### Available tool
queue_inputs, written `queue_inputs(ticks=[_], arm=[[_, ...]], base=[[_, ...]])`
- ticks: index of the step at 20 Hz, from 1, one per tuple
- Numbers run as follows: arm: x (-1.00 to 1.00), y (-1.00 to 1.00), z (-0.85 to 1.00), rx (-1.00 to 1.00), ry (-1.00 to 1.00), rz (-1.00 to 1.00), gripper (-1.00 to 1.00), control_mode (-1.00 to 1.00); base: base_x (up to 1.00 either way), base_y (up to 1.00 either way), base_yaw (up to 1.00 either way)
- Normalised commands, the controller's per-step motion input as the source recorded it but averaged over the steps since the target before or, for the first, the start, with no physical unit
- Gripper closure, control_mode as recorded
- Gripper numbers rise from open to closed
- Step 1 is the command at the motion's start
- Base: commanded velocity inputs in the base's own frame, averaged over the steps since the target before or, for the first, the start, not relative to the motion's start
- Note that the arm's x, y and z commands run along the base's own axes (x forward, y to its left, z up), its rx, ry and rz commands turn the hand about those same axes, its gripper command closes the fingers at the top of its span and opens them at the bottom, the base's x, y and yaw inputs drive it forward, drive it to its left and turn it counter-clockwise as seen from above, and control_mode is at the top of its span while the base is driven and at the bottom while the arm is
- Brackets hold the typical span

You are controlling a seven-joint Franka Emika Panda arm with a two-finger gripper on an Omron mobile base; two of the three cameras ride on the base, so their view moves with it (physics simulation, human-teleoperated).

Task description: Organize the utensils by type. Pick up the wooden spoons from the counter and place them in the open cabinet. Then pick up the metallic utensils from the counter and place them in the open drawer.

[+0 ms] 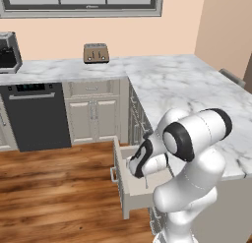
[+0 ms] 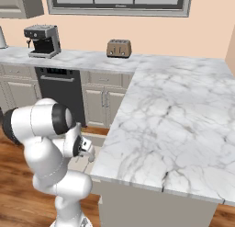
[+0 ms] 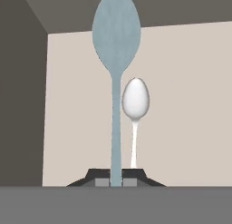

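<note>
**Hand view: teal spoon hanging over the drawer**

You are reaching into the open drawer (image 1: 129, 188), where the silver spoon (image 3: 135, 105) is already lying. The gripper (image 3: 116, 181) is pinching the teal spoon (image 3: 116, 46) by its handle end; releasing here risks it landing on the silver one.

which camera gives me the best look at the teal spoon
The hand view: the teal spoon runs full length from the gripper, above the open drawer. The right base view shows a thin sliver; the left base view hides it.
</note>
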Motion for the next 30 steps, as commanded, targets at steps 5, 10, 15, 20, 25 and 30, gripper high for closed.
queue_inputs(ticks=[5, 10, 15, 20, 25, 30], arm=[[0.12, 0.00, -0.13, 0.00, 0.00, 0.00, 1.00, -1.00], [0.16, 0.00, -0.06, 0.00, 0.00, 0.00, 1.00, -1.00], [0.26, 0.00, -0.02, 0.00, 0.00, 0.00, 1.00, -1.00], [0.06, 0.00, -0.07, 0.00, 0.01, 0.00, 1.00, -1.00], [0.00, -0.07, -0.10, 0.02, 0.04, 0.00, 1.00, -1.00], [0.00, -0.08, -0.10, 0.03, 0.07, 0.00, 1.00, -1.00]], base=[[0.00, 0.00, 0.00], [0.00, 0.00, 0.00], [0.00, 0.00, 0.00], [0.00, 0.00, 0.00], [0.00, 0.00, 0.00], [0.00, 0.00, 0.00]])
